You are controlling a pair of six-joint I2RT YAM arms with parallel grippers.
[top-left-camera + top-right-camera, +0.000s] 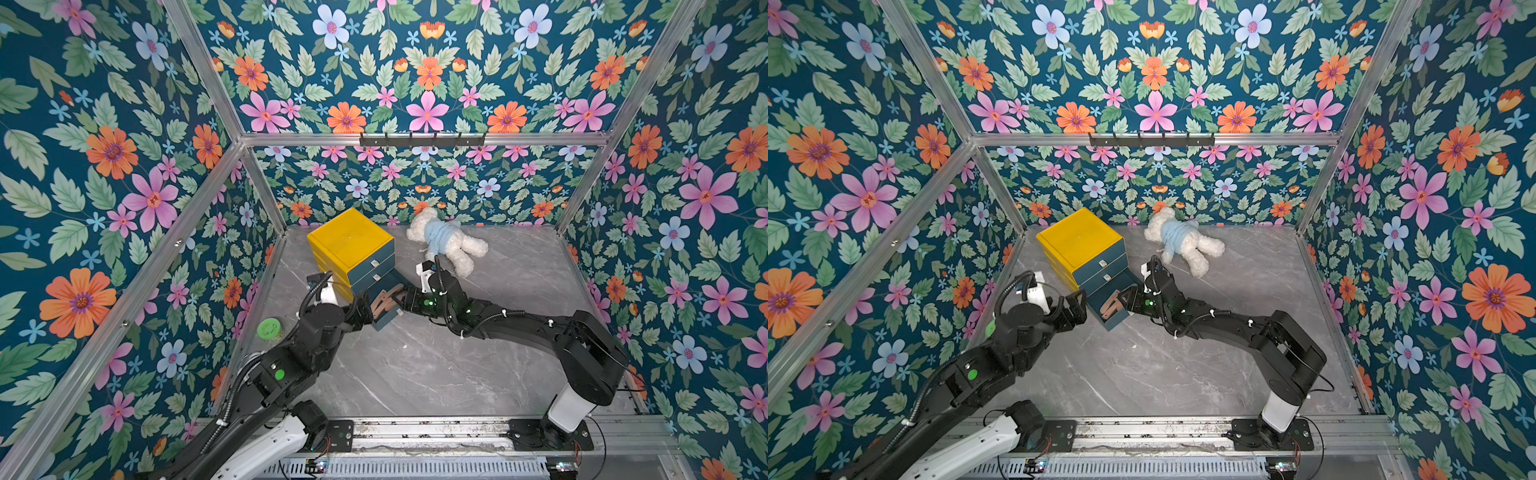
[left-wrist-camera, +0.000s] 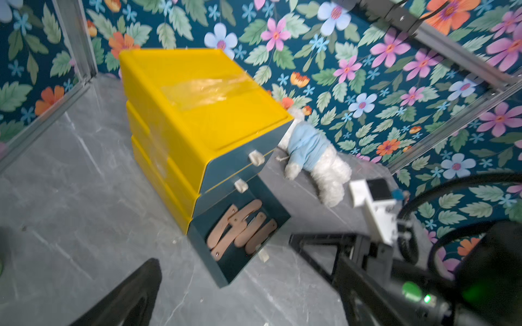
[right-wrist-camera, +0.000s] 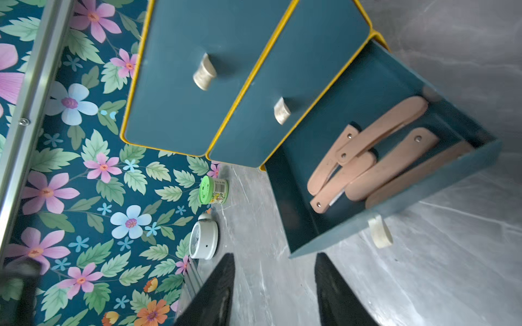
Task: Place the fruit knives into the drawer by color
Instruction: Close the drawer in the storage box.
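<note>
Now, bottom drawer (image 3: 353,93) open, pink fruit knives (image 3: 375,158) inside, right claw (image 3: 274,259) parted empty beside its rim, left claw (image 1: 1076,308) wide.

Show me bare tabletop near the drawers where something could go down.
Widest bare tabletop lies in front of the open drawer, towards the front rail. Another patch sits between the teddy bear and the right wall. Crowded: the left wall strip, with jar and clock.

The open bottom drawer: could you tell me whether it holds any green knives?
No, the open bottom drawer holds only salmon pink knives, lying loosely piled together.
</note>
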